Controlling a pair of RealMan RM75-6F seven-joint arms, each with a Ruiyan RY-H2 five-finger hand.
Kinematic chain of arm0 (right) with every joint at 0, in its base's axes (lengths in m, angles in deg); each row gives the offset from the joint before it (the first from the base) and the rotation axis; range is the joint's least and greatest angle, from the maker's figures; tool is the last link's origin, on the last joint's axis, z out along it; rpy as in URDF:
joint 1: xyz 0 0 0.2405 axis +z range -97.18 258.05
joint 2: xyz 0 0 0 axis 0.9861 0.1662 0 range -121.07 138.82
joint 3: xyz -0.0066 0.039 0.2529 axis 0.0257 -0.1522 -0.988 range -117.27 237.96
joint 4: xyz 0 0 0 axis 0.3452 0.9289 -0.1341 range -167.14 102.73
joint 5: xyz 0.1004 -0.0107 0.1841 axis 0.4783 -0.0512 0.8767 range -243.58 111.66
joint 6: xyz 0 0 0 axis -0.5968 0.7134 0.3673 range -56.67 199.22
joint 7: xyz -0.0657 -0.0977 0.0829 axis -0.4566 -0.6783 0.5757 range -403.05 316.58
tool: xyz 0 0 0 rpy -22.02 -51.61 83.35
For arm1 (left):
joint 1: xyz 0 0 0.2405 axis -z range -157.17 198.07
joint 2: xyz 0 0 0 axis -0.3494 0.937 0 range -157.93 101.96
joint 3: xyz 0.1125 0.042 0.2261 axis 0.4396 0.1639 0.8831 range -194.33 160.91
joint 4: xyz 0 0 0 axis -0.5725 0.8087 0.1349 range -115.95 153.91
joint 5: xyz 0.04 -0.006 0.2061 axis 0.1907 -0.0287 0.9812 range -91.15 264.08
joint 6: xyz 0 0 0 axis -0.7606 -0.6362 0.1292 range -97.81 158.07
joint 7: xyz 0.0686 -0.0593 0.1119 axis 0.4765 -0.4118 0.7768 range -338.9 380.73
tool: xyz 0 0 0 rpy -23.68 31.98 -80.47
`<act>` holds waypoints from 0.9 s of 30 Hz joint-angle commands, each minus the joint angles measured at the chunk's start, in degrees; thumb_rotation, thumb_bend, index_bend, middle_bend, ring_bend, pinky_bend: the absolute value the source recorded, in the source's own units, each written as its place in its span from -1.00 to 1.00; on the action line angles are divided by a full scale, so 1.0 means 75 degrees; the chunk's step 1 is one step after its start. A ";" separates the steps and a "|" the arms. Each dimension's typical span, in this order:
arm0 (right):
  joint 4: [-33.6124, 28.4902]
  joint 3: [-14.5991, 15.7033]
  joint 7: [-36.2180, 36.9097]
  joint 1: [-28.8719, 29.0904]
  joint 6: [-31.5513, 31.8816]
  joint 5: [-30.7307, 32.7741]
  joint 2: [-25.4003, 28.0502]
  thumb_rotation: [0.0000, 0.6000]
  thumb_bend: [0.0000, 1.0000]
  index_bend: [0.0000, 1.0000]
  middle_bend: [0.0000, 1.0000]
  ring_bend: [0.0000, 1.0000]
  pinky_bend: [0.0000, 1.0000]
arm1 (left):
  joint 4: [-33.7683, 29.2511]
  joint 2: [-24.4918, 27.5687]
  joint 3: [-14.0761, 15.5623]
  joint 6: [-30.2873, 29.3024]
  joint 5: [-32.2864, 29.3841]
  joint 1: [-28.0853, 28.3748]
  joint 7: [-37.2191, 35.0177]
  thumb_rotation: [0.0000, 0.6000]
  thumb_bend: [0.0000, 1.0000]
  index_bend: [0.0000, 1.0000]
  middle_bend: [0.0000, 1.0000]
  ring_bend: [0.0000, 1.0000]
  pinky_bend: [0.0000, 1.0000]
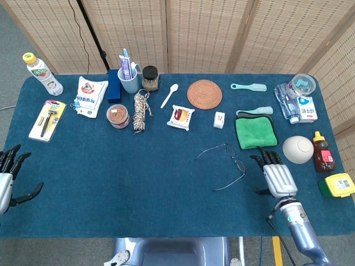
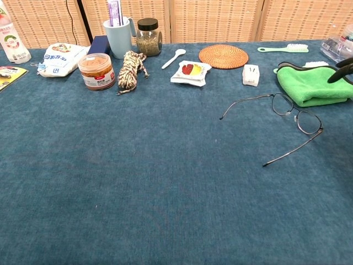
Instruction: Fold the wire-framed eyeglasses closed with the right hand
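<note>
Thin wire-framed eyeglasses [image 1: 224, 164] lie on the blue cloth-covered table [image 1: 138, 183], right of centre, both temples swung out, lenses nearest the folded green cloth [image 1: 255, 131]. Right hand [image 1: 275, 174] hovers just beside the eyeglasses on their right, apart from them, fingers [image 1: 270, 157] spread and holding nothing; in the chest view only dark fingertips [image 2: 341, 72] enter at the right edge. Left hand [image 1: 6, 176] sits at the table's left edge, fingers apart, empty. White round object [image 1: 298, 149] lies near the right hand.
</note>
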 commanded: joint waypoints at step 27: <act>0.0762 -0.0016 -0.1839 0.1600 -0.0653 0.2985 -0.1003 1.00 -0.57 -0.72 -1.00 -1.00 -1.00 | 0.0341 -0.0091 -0.0041 0.0027 -0.0152 0.0043 -0.0216 0.15 -0.50 -0.67 -0.98 -0.88 -0.94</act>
